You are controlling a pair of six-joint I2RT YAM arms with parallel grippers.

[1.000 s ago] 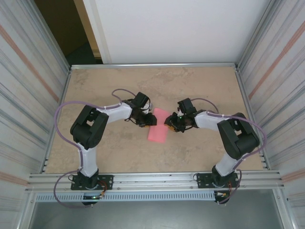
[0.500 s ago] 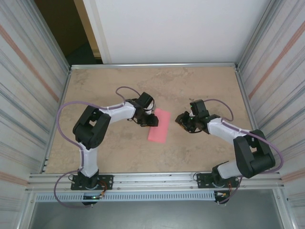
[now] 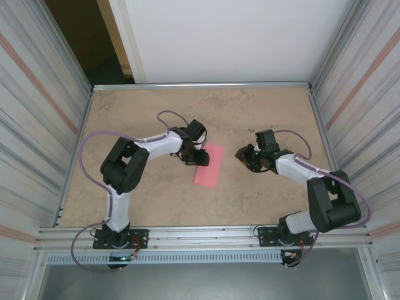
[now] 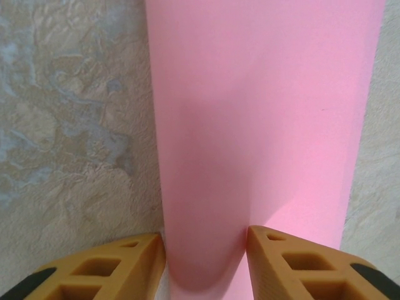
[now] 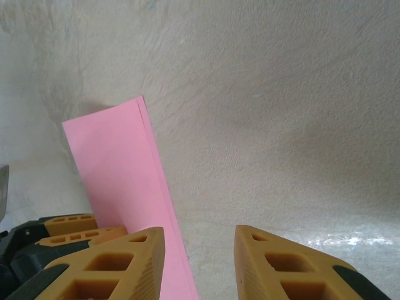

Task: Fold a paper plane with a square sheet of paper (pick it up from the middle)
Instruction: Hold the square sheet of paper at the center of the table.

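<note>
1 pink sheet (image 3: 208, 165), folded, 2 layers | left fingers (image 4: 106, 269) parted over it | right fingers (image 5: 281, 265) parted, empty

Table (image 3: 144, 112): it is carrying the sheet of paper (image 3: 207, 167) near its middle; the two arm bases are sitting at its 6 o'clock edge.
Sheet of paper: it is lying on the table, with its long side running from 1 o'clock to 7 o'clock in the top view.
Left gripper (image 3: 200, 157): it is standing at the sheet's 10 o'clock edge. In its wrist view the sheet is running out from between its fingers (image 4: 294, 265) toward 12 o'clock.
Right gripper (image 3: 244, 156): it is hanging over bare table at 3 o'clock of the sheet, near but apart. In its wrist view the sheet is lying at 10 o'clock of its fingers (image 5: 281, 265).
</note>
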